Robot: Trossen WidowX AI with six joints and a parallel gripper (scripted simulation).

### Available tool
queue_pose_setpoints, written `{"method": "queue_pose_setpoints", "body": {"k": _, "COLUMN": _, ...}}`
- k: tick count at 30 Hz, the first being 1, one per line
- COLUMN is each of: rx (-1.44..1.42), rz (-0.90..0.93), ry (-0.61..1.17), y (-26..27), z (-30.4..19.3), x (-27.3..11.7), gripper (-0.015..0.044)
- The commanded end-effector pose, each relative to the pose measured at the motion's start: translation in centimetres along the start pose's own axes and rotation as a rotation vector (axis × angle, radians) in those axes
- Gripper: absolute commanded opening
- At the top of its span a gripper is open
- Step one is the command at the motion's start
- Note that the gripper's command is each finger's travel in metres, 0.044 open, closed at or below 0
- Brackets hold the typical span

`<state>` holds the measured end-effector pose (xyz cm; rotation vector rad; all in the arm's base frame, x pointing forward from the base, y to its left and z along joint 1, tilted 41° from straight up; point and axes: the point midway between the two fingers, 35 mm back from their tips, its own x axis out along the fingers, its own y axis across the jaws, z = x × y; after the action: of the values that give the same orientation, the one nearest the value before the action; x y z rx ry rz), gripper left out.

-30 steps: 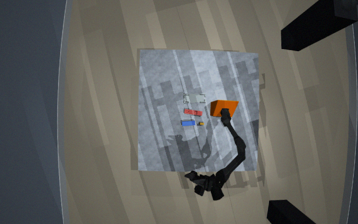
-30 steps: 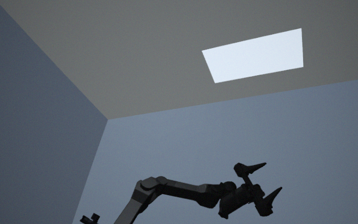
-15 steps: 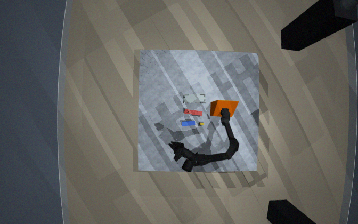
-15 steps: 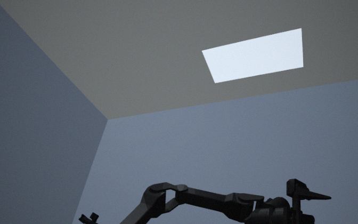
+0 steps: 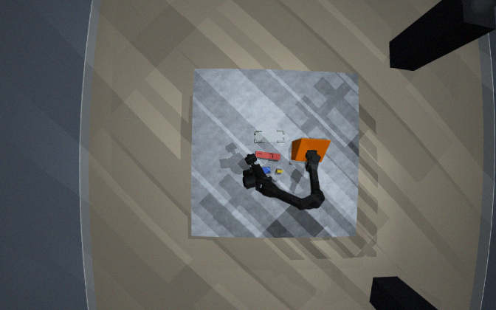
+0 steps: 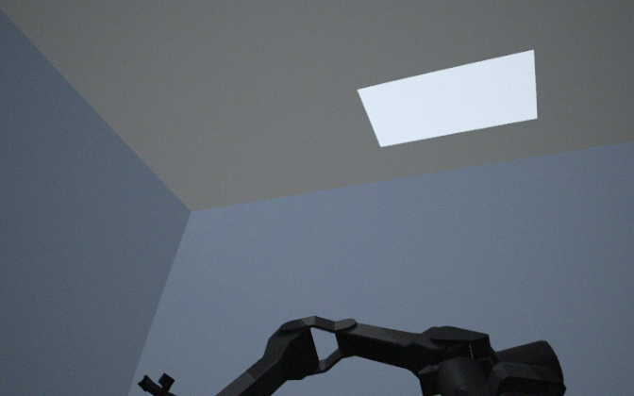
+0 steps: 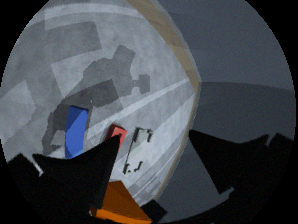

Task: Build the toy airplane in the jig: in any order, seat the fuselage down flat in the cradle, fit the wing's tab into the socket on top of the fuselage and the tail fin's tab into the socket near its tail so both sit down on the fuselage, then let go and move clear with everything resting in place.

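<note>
The red fuselage (image 5: pixel 267 156) (image 7: pixel 117 131) lies on the table beside the pale jig (image 5: pixel 269 136) (image 7: pixel 143 135), outside it, with two dark socket marks on top. The blue wing (image 5: pixel 266 170) (image 7: pixel 76 131) lies apart from the fuselage, partly hidden by the arm in the top view and by a finger in the wrist view. The small yellow tail fin (image 5: pixel 279 170) lies to the right of the wing. The jig holds no part. My gripper (image 5: pixel 246 169) (image 7: pixel 154 136) is open and empty, raised above the table to the left of the parts.
An orange block (image 5: pixel 319 145) (image 7: pixel 120 197) stands right of the jig and fuselage, by the arm's base. The arm reaches over the table's lower part. The grey table top (image 5: pixel 214 107) ends left of the gripper. The exterior view shows mostly walls, ceiling and the arm.
</note>
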<state>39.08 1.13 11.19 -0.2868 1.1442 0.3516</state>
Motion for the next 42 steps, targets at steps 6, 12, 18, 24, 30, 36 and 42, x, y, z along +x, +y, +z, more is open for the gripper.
{"method": "queue_pose_setpoints", "body": {"k": 6, "rx": 0.513, "rz": 0.546, "ry": 0.219, "y": 4.5, "z": -11.3, "x": 3.8, "gripper": 0.044}}
{"method": "queue_pose_setpoints", "body": {"k": 12, "rx": 0.621, "rz": 0.637, "ry": 0.24, "y": 5.4, "z": -12.6, "x": 3.6, "gripper": 0.044}}
{"method": "queue_pose_setpoints", "body": {"k": 18, "rx": 0.625, "rz": 0.635, "ry": 0.241, "y": 6.1, "z": -12.6, "x": 4.6, "gripper": 0.044}}
{"method": "queue_pose_setpoints", "body": {"k": 24, "rx": 0.622, "rz": 0.639, "ry": 0.239, "y": 8.7, "z": -12.7, "x": 7.8, "gripper": 0.044}}
{"method": "queue_pose_setpoints", "body": {"k": 30, "rx": 0.622, "rz": 0.64, "ry": 0.239, "y": 9.7, "z": -12.8, "x": 9.0, "gripper": 0.044}}
{"method": "queue_pose_setpoints", "body": {"k": 36, "rx": 0.622, "rz": 0.639, "ry": 0.239, "y": 9.9, "z": -12.8, "x": 9.3, "gripper": 0.044}}
{"method": "queue_pose_setpoints", "body": {"k": 42, "rx": 0.622, "rz": 0.639, "ry": 0.239, "y": 10.5, "z": -12.7, "x": 10.1, "gripper": 0.044}}
